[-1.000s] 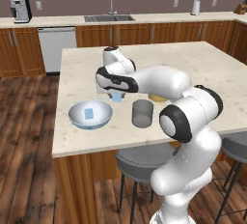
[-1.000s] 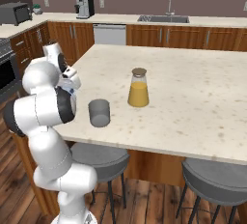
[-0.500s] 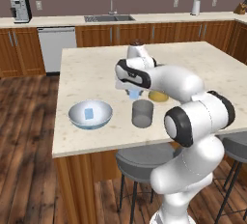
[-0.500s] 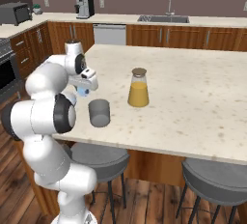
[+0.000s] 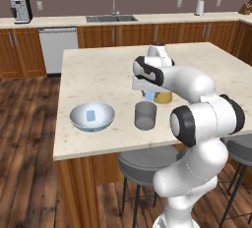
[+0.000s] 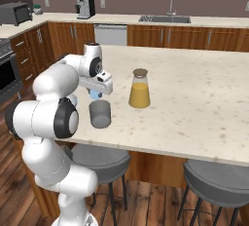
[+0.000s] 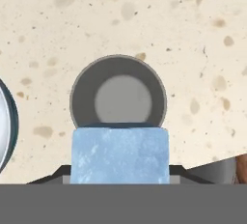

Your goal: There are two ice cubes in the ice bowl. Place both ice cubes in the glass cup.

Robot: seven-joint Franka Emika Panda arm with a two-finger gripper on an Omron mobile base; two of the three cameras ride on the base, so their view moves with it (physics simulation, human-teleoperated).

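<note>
Glass cup (image 5: 145,115): smoky grey tumbler, upright on the table (image 5: 103,72), taken here as the landmark. Seen from directly above in the hand view, its round mouth and pale base (image 7: 118,100) are open and hold no ice. Pincer (image 5: 148,94): poised just above and slightly behind the cup, closed on one ice cube (image 7: 120,154), a pale-blue block held between the fingers and hanging over the cup's near rim; whether the cube sits fully over the opening is hard to judge from this angle. Second ice cube (image 5: 90,116): lying in the ice bowl (image 5: 78,120), a wide shallow bowl standing on the table well to the left of the cup, apart from it. Lidded jar of yellow liquid (image 6: 139,89): upright on the table behind the cup and to its right, near but not touching.
</note>
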